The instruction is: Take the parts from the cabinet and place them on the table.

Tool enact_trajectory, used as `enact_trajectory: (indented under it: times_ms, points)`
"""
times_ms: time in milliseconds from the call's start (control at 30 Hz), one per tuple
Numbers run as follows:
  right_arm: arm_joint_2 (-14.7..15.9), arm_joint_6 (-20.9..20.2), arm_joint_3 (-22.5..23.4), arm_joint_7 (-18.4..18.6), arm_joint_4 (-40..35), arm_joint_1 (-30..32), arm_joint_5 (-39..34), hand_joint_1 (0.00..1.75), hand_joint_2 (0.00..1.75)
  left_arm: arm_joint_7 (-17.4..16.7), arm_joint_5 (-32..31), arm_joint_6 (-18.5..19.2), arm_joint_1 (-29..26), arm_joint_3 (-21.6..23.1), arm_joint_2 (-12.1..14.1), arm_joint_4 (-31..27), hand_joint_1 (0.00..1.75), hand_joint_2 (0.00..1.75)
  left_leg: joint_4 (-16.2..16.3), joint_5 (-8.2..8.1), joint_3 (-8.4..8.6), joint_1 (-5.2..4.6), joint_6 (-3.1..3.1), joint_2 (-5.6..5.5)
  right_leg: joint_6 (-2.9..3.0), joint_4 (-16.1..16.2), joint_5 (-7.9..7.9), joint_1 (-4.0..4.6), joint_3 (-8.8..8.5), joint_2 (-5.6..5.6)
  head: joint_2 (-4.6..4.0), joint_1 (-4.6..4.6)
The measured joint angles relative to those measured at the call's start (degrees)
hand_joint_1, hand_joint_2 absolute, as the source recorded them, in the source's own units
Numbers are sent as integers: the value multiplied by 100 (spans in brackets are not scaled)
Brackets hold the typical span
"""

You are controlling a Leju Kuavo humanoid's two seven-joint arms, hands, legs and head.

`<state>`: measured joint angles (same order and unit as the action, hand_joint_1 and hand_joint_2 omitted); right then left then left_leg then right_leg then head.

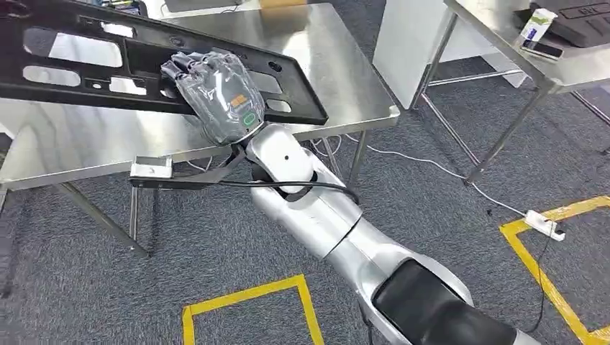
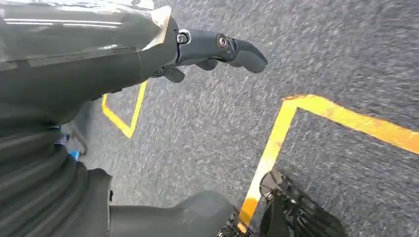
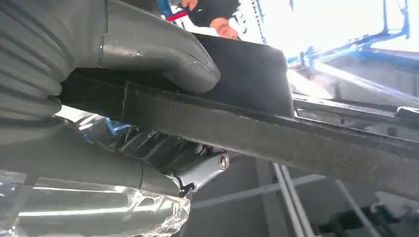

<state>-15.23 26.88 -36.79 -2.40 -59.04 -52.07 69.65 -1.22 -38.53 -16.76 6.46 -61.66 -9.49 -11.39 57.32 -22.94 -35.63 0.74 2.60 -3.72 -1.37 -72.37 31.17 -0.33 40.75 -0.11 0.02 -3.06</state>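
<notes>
Placing step, late stage. Right hand (image 1: 216, 97) clenched on long black plastic part (image 1: 144, 65), gripping its near edge, thumb one side and fingers the other per right wrist view. Part (image 3: 296, 138) carried over the steel table (image 1: 345, 86), reaching from the table's near right corner back across the top toward its far left; tilted, right end low near the table's front edge. Contact with the tabletop hard to call from the head view, probably just above or barely touching. Right arm stretched forward from the body toward the table's front edge, cable looped beside the wrist.

Left hand (image 2: 217, 49) hanging beside the body over grey carpet, away from the table, holding nothing, fingers loosely curled but apart, so released. Yellow floor tape (image 2: 276, 143) below it.

Second steel table (image 1: 518, 50) well to the right of the main table, small carton and dark objects on it. White power strip (image 1: 543, 224) on the floor, right of the main table.

Next move, as judged: lower the part flat onto the table, well clear of the front edge so it cannot tip off, then release the right hand and withdraw. Risk: long part levering over the edge if dropped tilted.
</notes>
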Motion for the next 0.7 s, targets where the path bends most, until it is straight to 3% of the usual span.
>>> enact_trajectory:
  times_ms: [33,67,100,133,233,367,400,433,467,500,567,600,633,700]
  points:
    - [0,0,0,28,-2,-5,59,175,175,0,-11,2,0,0,-2,0,0,175,2,0,7,0,-3,-83,-43,534,-242,0,-237,40,0,-2]
    - [0,0,-2,59,0,-11,112,175,175,-2,-24,0,1,2,-9,0,0,175,8,-2,10,0,-9,-155,-61,1071,-455,-10,-478,151,0,0]
    - [2,-2,-2,63,5,-19,140,175,175,-2,-35,0,1,2,-11,0,0,175,21,-8,-10,-5,-26,-215,-46,1454,-572,-33,-632,412,0,-4]
    - [4,-2,-7,63,11,-19,145,175,175,-5,-44,0,3,2,-11,0,0,175,48,-31,-29,-30,-67,-290,5,1479,-599,-26,-677,349,0,5]
    - [-13,-4,-24,70,29,-16,169,175,175,-13,-44,0,-42,0,-7,0,0,175,11,-12,-48,24,-183,-395,104,1480,-602,-3,-702,217,0,7]
    - [-17,-4,-24,70,29,-17,169,175,175,-13,-44,0,-43,0,-7,0,0,175,11,-12,-49,23,-187,-399,106,1484,-604,-5,-702,213,0,7]
    - [-44,-4,-31,70,29,-22,175,175,175,-15,-44,-4,-46,0,26,-2,0,175,54,-44,-55,49,-211,-385,168,1564,-646,-118,-747,138,0,4]
    - [-66,-4,-37,70,29,-36,184,175,175,-15,-46,-2,-39,0,4,2,0,175,469,-317,-237,1,-263,88,241,1589,-638,-88,-789,50,0,44]
    - [-50,48,-48,70,77,4,283,175,175,-15,-63,0,-33,2,9,2,0,175,1803,-819,-939,73,-365,356,272,1584,-609,-55,-799,-119,0,46]
    - [-50,133,-55,68,98,18,320,175,175,-13,-70,0,-46,2,13,2,0,175,1527,-604,-811,97,-380,361,265,1581,-600,-57,-801,-155,0,46]
    - [-50,142,-52,61,120,10,265,175,175,11,-70,-2,-43,2,29,0,0,175,480,-105,-245,121,-371,417,230,1580,-578,-60,-826,-180,0,46]
    - [-50,142,-37,61,127,8,219,175,175,41,-68,-2,-40,0,33,0,0,175,74,-17,-15,121,-354,512,209,1580,-566,-44,-839,-184,0,44]
    - [-46,146,-22,63,136,2,191,175,175,61,-66,2,-29,0,31,0,0,175,18,-60,20,80,-312,511,171,1568,-549,36,-821,-190,0,39]
    - [-31,144,-4,61,164,2,169,175,175,150,-50,68,-28,0,17,0,0,175,6,-37,11,78,-299,471,201,1537,-523,96,-823,-190,0,9]
